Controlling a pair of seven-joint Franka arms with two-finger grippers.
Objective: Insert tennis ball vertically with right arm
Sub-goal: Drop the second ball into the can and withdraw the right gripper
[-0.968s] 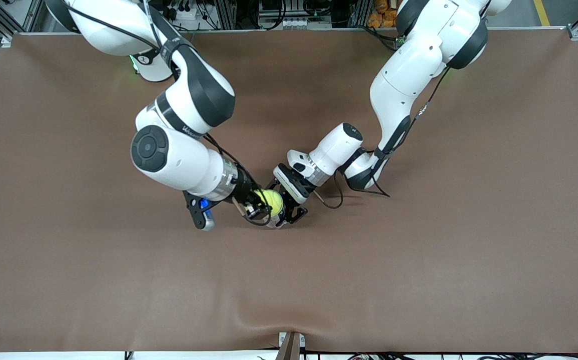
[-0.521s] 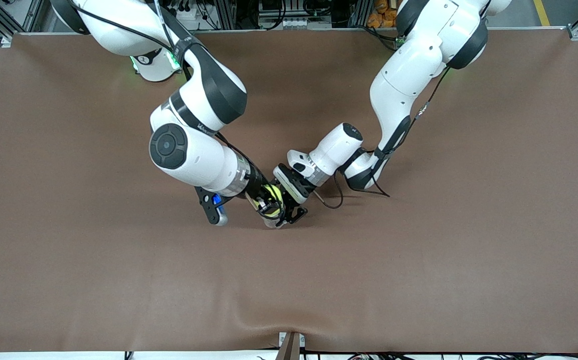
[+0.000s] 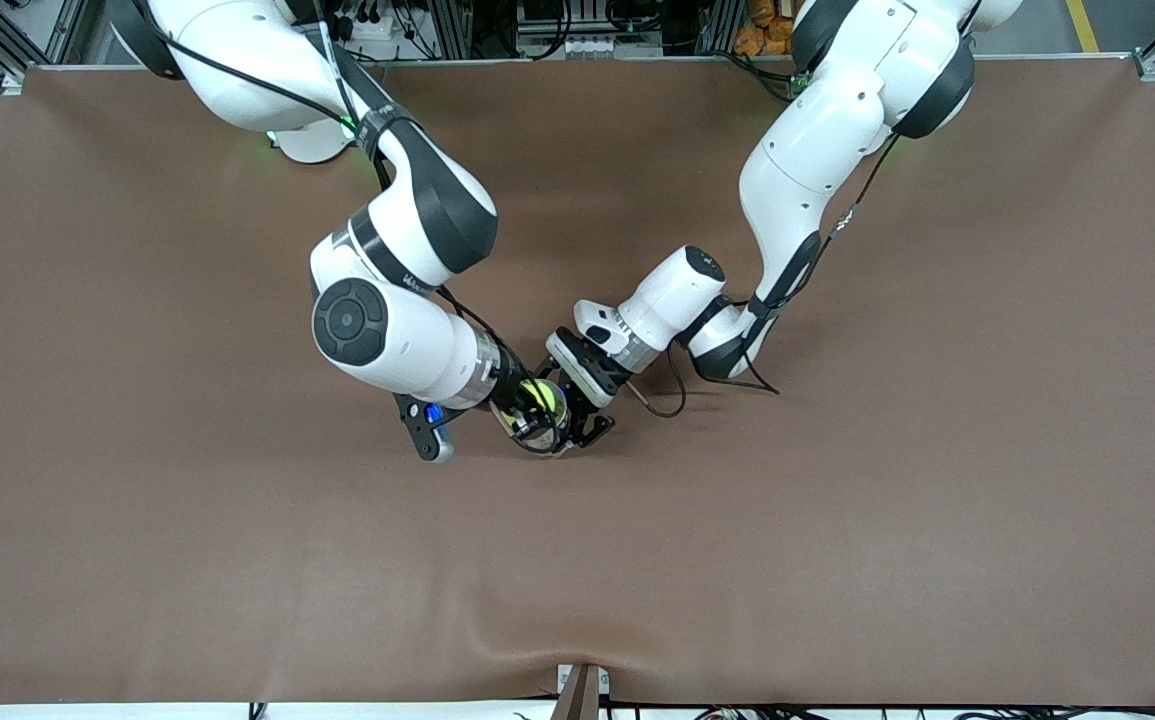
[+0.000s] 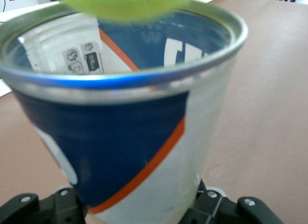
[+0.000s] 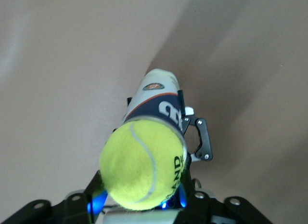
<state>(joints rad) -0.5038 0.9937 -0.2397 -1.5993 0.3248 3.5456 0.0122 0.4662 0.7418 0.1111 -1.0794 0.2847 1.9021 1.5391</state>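
Note:
The can (image 3: 549, 441), white and blue with an orange stripe, is held tilted above the table with its metal-rimmed mouth open. My left gripper (image 3: 567, 430) is shut on the can (image 4: 144, 151) low on its body. The yellow-green tennis ball (image 3: 541, 396) sits right at the mouth, just above the rim. My right gripper (image 3: 534, 410) is over the can, its fingers flanking the ball (image 5: 144, 166). In the right wrist view the can (image 5: 156, 96) runs at a slant under the ball. In the left wrist view the ball (image 4: 125, 2) shows at the rim.
The brown table mat (image 3: 837, 520) stretches bare all round the two hands. A small bracket (image 3: 579, 690) sits at the table edge nearest the front camera. Both forearms crowd the space around the can.
My right arm has lowered a little, with the ball already at the can's mouth. The left arm has held still.

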